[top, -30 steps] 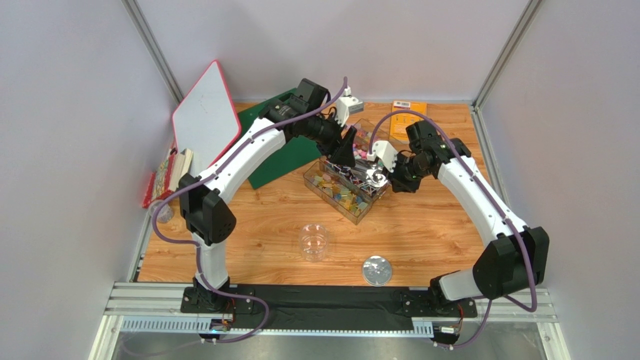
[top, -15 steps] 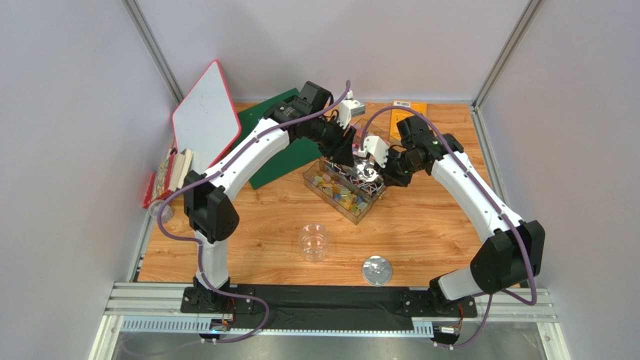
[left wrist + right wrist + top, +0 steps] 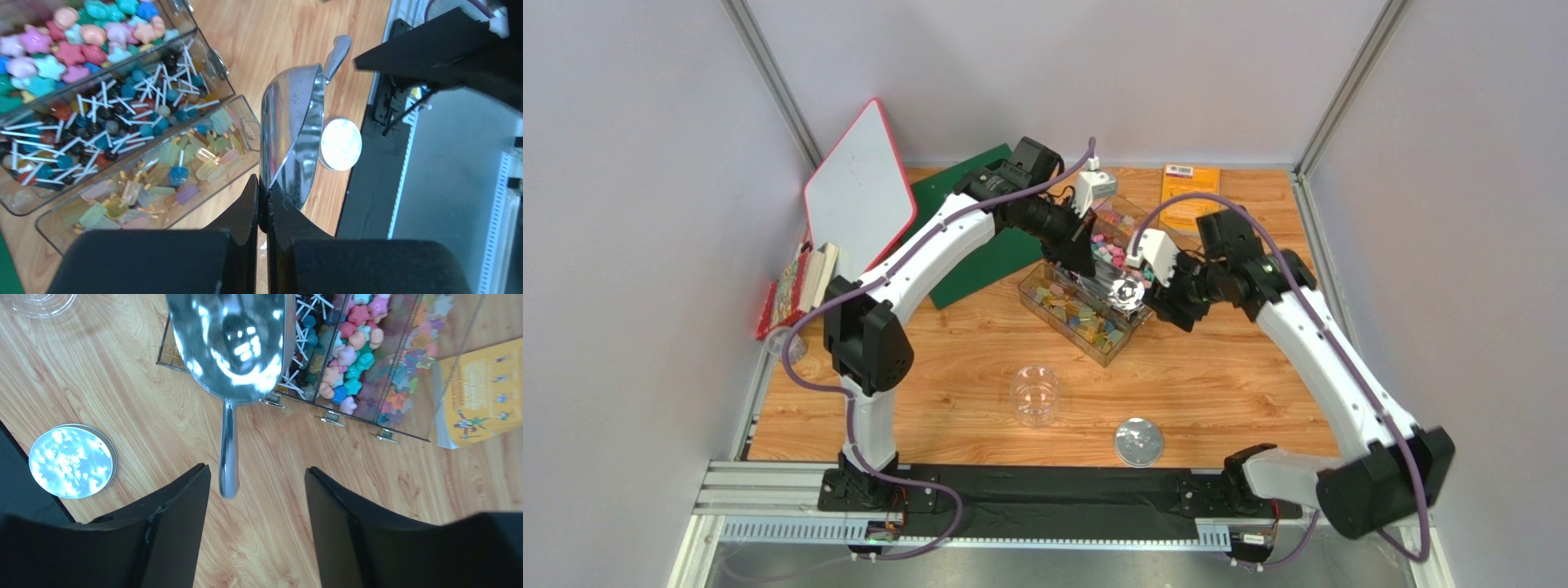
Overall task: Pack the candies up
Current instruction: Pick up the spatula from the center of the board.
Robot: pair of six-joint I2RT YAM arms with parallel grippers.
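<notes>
The candies [image 3: 92, 116] fill a clear box of four compartments [image 3: 1081, 321]: star sweets in two, dark balls on white sticks, and pale wrapped pieces. A shiny metal scoop [image 3: 294, 141] hangs over the box's near end. My left gripper [image 3: 263, 184] is shut on the scoop's rim. In the right wrist view the scoop [image 3: 233, 337] points its handle down toward my right gripper [image 3: 258, 471]. That gripper is open, and the handle tip ends just short of its left finger, touching neither finger. From above, the scoop [image 3: 1125, 292] sits between both grippers.
A clear round jar [image 3: 1036, 395] and its metal lid [image 3: 1138, 442] stand nearer the arm bases. An orange booklet [image 3: 1189, 184] lies at the back right. A green mat [image 3: 983, 263], a whiteboard [image 3: 860, 184] and stacked items are at the left.
My left gripper has closed onto the scoop's rim. My right gripper has opened, let go of the handle and risen a little.
</notes>
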